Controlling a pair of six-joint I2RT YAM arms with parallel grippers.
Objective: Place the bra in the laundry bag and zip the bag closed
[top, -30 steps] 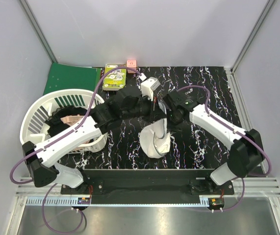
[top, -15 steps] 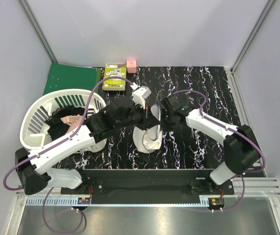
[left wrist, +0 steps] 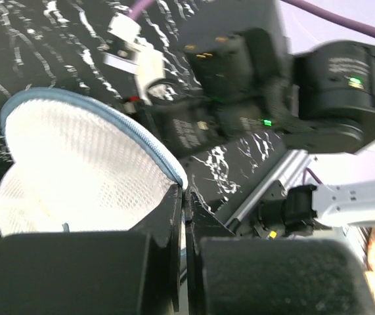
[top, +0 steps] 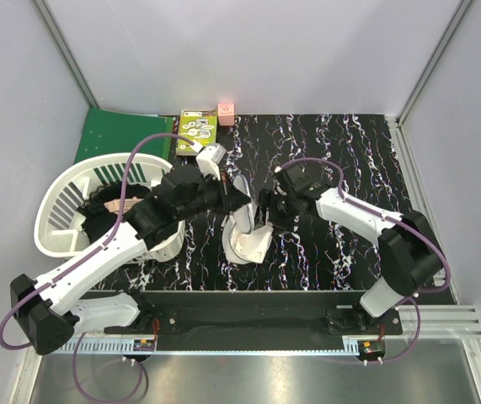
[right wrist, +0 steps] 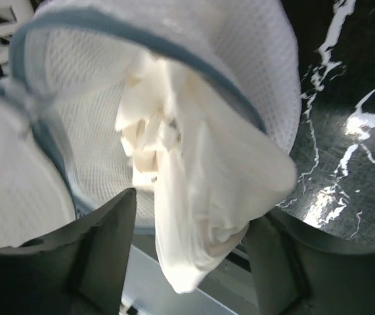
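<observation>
From overhead I see the laundry bag (top: 245, 240), a white round mesh pouch with a blue-grey zipper rim. It sits at the middle of the black, white-veined marble tabletop (top: 341, 151), and both arms meet on it. The left fingers (left wrist: 169, 243) come in at its 11 o'clock and the right fingers (right wrist: 102, 249) at its 2 o'clock. That view does not tell me what either pair is doing.

The left wrist camera does: the left fingers are pressed together on the zipper rim, pinching the laundry bag's edge.

The right wrist camera looks into the bag's open mouth, which the overhead view hides. Pale cream cloth (right wrist: 194, 170) bulges out of the mesh there. The right fingers stand wide apart on either side of that bulge, and they are not squeezing it, only framing it.

The overhead view shows the white slatted plastic basket (top: 55, 210) at 9 o'clock from the laundry bag. In it lies the bra (top: 97, 210), a small black fabric garment as far as I can make out. It rests against a pale pink garment (top: 126, 204), well apart from the laundry bag.
</observation>
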